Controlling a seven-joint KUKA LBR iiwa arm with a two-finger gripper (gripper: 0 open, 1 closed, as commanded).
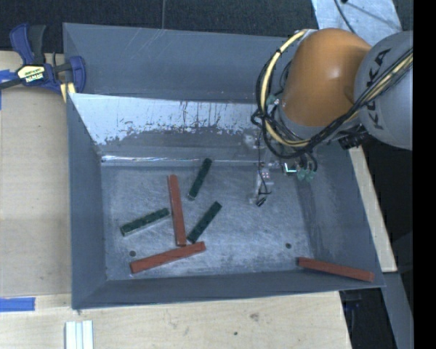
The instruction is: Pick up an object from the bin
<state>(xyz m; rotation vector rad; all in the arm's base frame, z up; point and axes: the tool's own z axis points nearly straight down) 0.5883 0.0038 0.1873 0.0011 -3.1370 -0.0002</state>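
Camera view: grey bin (87, 217), green sticks (144, 222), red sticks (176, 211) (one apart)

1. One camera looks down on the grey bin (87, 195) from above, tilted somewhat to one side.
2. The whole bin is in frame; the arm (392, 78) enters from the right.

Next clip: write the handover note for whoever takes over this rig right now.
Gripper: above bare floor at the back right of the bin, touching no stick.
Things: green stick lies nearest, to its left; four more sticks cluster beyond it; a red stick lies along the front right wall.
Done: nothing lifted.
Left: choose a stick, descend, grasp, lift.
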